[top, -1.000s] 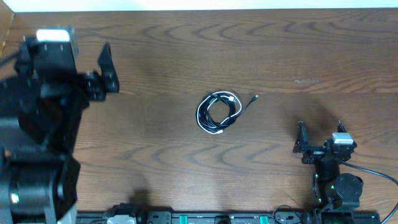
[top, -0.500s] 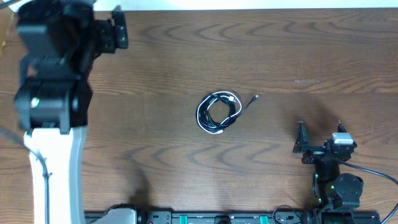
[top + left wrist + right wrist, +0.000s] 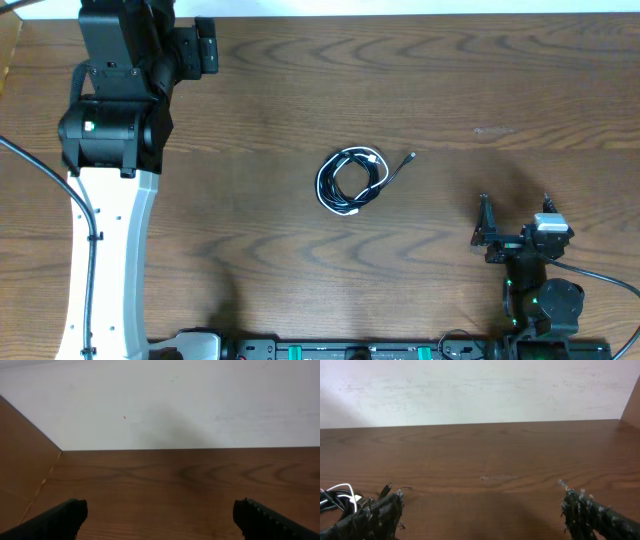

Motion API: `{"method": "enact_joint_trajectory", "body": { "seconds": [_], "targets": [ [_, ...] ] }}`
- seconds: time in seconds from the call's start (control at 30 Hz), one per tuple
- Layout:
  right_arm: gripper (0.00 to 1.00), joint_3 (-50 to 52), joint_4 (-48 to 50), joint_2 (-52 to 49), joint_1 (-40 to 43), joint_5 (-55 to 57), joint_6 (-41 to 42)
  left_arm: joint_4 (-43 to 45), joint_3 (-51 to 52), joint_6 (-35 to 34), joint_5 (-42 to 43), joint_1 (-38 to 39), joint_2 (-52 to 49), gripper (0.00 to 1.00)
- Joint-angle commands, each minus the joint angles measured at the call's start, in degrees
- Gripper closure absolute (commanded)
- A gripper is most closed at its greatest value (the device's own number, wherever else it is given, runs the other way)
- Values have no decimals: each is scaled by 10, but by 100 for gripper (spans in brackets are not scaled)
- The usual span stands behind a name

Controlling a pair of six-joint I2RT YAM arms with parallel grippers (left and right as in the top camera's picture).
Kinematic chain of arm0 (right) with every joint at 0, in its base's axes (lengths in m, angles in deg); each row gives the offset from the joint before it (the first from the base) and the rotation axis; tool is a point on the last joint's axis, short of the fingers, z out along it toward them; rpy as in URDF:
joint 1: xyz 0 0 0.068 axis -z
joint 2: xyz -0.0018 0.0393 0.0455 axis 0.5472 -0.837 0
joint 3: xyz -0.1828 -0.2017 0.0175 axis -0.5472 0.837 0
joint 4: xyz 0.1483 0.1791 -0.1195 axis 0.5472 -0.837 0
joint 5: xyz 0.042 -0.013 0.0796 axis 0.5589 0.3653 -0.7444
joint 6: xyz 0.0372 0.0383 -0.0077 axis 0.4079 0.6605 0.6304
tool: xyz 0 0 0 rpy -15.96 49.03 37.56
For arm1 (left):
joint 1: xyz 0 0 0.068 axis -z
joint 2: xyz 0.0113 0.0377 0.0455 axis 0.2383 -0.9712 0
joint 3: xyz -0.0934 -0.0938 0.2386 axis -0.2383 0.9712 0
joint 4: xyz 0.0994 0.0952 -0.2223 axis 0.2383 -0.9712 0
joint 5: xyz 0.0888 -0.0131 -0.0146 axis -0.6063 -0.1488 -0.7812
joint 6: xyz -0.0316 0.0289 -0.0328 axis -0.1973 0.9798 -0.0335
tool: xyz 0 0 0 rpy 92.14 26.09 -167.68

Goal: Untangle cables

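Far left: a tan side panel (image 3: 22, 475) stands against the desk's edge and meets the white wall (image 3: 190, 400) in the corner. The wall is matte and lightly scuffed, with a soft shadow on it.

Left arm (image 3: 105, 250): a white link rises from the near edge to a black joint housing, reaching up to the far left of the desk (image 3: 260, 100). The left claw (image 3: 160, 512) faces the wall over the far edge of the desk. Its jaws are spread wide with only bare wood between them.

Desk surface: dark brown wood with a bold looping grain and a dull sheen.

Centre, slightly right: the cables (image 3: 350, 181) lie flat in one loose coil, with the white cord (image 3: 371, 158) and black cord (image 3: 331, 170) wound together. One black plug end (image 3: 411, 156) strays out to the upper right. The coil is well apart from both claws and nearer the right one.

Right of the coil: a faint pale scuff (image 3: 492, 130) on the wood.

Near right: the right claw (image 3: 515, 205) sits low by the near edge, pointing toward the wall. Its jaws are fully apart and hold nothing. In its wrist view the coil peeks in at the lower left, beside one finger (image 3: 375, 517). A second tan panel (image 3: 632, 402) closes off the far right.

Near edge: a black rail (image 3: 330, 351) with green fittings.
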Motion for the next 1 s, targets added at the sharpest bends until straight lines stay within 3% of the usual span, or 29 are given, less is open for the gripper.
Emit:
{"method": "enact_joint_trajectory", "body": {
  "seconds": [0.0,0.97],
  "targets": [
    [1,1,-3,2,2,-3,-7,2,5,-21,-18,1,6,2],
    [1,1,-2,-1,2,-8,0,13,5,-19,-14,2,10,2]
  ]
}}
